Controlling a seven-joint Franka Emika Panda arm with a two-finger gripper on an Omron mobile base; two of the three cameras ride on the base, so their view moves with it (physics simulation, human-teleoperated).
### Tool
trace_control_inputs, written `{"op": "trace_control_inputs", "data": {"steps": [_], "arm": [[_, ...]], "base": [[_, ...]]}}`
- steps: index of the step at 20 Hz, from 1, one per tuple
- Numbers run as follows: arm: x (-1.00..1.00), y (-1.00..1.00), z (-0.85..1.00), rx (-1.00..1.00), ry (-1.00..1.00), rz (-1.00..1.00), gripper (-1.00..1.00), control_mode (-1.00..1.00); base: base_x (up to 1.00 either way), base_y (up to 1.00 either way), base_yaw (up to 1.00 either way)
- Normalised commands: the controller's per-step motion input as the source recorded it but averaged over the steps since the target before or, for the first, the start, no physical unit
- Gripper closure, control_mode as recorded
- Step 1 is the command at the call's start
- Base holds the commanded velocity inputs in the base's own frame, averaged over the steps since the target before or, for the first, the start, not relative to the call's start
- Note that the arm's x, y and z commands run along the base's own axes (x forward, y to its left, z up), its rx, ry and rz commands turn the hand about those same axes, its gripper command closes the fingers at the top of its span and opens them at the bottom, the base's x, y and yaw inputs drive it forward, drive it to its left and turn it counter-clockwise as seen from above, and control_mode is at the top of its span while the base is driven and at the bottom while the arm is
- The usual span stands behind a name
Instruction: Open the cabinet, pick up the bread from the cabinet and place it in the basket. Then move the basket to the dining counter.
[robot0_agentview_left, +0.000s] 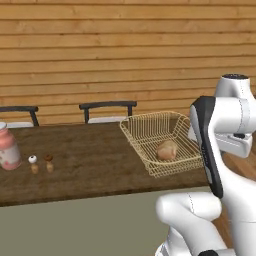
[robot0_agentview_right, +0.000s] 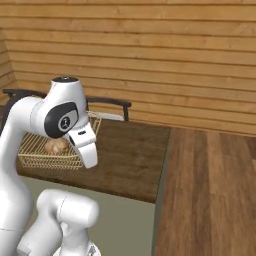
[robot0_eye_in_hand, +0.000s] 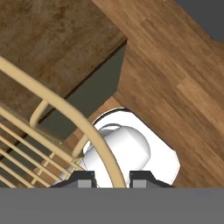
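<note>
The small round tan-brown bread roll lies inside the square golden-tan wire mesh basket, so that step looks done. The basket sits over the end of the long dark brown wood-grain surface, the dining counter, its corner reaching past the edge. In the hand view the hand straddles the basket's thick rim, grasping it between the two dark fingertips. By my judgement only setting down and letting go remain. Further along the surface stand a pink jar and two small shakers. Two dark chairs wait behind, before a wooden plank wall; the floor is wood.
</note>
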Motion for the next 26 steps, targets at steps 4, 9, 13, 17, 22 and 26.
{"op": "trace_control_inputs", "data": {"steps": [4,9,13,17,22,26], "arm": [[0.0,0.0,0.0,0.0,0.0,0.0,1.0,1.0],[0.83,0.0,0.0,0.0,0.0,0.0,1.0,-1.0],[0.97,0.0,-0.28,0.0,0.0,0.0,1.0,-1.0],[0.98,-0.05,-0.8,0.0,0.0,0.0,1.0,-1.0],[0.96,-0.2,-0.95,-0.01,0.0,-0.02,1.0,-1.0],[0.8,-0.17,-0.98,0.0,0.0,-0.1,1.0,-1.0]], "base": [[0.54,0.0,0.0],[0.0,0.0,0.0],[0.0,0.0,0.0],[0.0,0.0,0.0],[0.0,0.0,0.0],[0.0,0.0,0.0]]}}
